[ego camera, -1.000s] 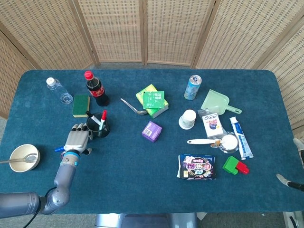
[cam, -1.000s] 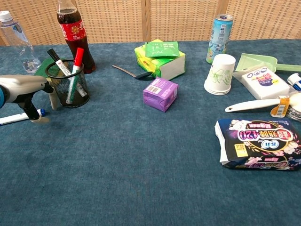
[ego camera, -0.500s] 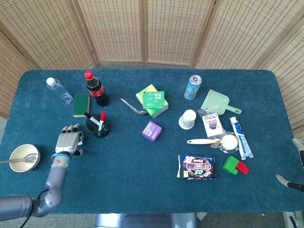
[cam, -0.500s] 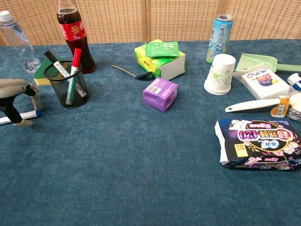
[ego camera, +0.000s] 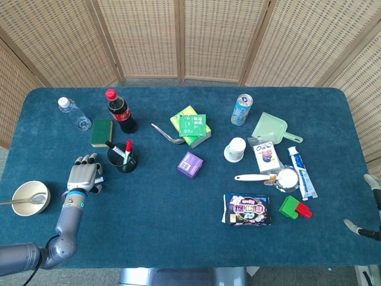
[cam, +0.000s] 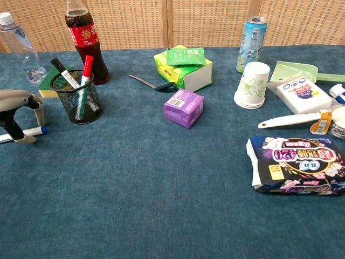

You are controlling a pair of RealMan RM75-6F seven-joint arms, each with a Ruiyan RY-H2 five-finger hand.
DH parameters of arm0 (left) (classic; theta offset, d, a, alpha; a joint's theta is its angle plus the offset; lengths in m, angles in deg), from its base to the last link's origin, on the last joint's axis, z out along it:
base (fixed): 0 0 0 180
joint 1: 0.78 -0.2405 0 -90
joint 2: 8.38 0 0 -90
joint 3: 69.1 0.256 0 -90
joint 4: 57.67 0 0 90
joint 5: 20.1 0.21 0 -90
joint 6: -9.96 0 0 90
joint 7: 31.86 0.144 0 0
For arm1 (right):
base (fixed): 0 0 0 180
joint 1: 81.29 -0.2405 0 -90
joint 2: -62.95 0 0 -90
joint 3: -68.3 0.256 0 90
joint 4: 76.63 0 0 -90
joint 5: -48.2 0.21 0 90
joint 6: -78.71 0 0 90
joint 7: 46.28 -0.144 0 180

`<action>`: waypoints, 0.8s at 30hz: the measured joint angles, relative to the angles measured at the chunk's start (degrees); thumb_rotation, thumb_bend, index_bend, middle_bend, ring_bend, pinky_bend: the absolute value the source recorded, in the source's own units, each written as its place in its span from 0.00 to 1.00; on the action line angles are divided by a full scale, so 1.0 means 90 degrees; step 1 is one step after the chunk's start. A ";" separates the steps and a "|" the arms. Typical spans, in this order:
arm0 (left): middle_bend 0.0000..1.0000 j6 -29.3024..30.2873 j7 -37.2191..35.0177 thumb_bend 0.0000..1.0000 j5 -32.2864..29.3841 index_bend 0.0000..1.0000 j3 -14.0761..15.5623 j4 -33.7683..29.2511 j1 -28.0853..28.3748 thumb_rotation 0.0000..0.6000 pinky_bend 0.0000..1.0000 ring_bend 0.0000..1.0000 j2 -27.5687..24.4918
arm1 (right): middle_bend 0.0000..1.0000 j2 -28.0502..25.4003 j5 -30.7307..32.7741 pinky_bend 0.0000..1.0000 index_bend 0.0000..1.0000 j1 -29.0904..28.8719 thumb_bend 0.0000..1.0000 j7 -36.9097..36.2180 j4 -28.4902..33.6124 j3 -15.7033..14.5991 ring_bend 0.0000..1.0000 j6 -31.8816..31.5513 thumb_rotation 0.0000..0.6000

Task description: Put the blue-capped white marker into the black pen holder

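Blue-capped white marker (cam: 29, 131): lies flat on the table, just left of the black pen holder (cam: 79, 97), not in it.
Left hand (ego camera: 83, 177): over the marker, fingers arched down either side; grip not yet certain.
Left to do: grasp, lift, drop in holder.

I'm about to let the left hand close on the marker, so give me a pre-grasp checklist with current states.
1. Left hand over the blue-capped marker: ok.
2. Marker lying flat on the table: ok.
3. Fingers actually touching the marker: cannot tell.
4. Black pen holder upright, close by: ok.
5. Room in the holder: ok; only the red-capped marker and black-capped marker stand in it.
6. Right hand far from the work: ok.
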 measured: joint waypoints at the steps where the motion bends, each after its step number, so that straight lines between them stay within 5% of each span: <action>1: 0.00 0.0008 -0.0003 0.36 0.0012 0.44 -0.0002 0.0008 -0.0002 1.00 0.00 0.00 0.0005 | 0.00 -0.0002 -0.0005 0.00 0.07 0.0001 0.00 -0.0010 -0.0002 -0.0001 0.00 -0.0002 1.00; 24: 0.00 0.0234 0.0302 0.43 0.0229 0.52 0.0039 0.0249 -0.0017 1.00 0.00 0.00 0.0262 | 0.00 -0.0043 -0.0084 0.00 0.07 -0.0005 0.00 -0.0214 -0.0040 -0.0028 0.00 0.0012 1.00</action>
